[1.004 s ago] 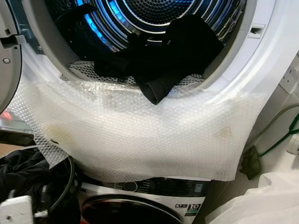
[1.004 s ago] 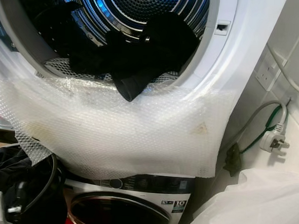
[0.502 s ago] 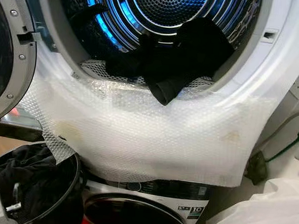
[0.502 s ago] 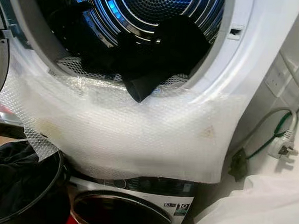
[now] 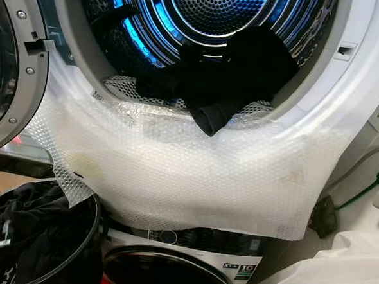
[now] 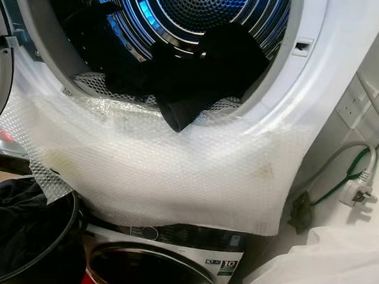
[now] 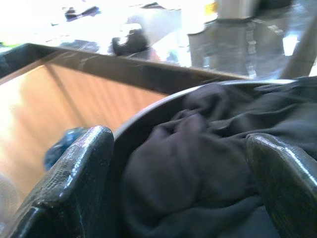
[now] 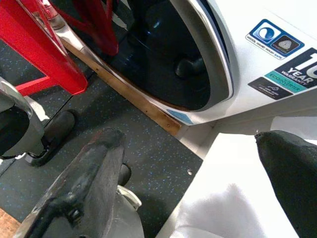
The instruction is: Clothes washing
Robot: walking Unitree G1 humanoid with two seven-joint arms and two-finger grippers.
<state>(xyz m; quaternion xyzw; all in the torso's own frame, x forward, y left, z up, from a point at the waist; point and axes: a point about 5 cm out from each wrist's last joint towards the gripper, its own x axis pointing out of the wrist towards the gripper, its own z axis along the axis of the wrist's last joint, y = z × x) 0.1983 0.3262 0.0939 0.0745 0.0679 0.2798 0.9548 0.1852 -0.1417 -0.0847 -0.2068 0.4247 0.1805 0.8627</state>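
Our left gripper (image 7: 181, 193) hangs spread wide over dark clothes (image 7: 208, 163) at the basket (image 5: 87, 239) rim. More black clothes (image 5: 232, 74) lie at the drum's (image 5: 216, 15) front edge. Our right gripper (image 8: 198, 198), fingers parted, empty, faces the lower washer door (image 8: 168, 64).

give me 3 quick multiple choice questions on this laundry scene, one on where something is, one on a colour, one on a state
1. Where does the tip of the black garment hang?
A. over the drum's front lip onto the bubble wrap
B. on the floor
C. on the wall socket

2. What colour is the light inside the upper drum?
A. red
B. blue
C. green

3. How is the left gripper above the dark clothes in the black basket?
A. shut on a sock
B. open, fingers apart
C. holding the plug

Answers:
1 A: the dark fold droops over the lip onto the bubble wrap.
2 B: the drum's ribs glow blue.
3 B: the left wrist view shows both fingers spread with clothes between them, nothing gripped.
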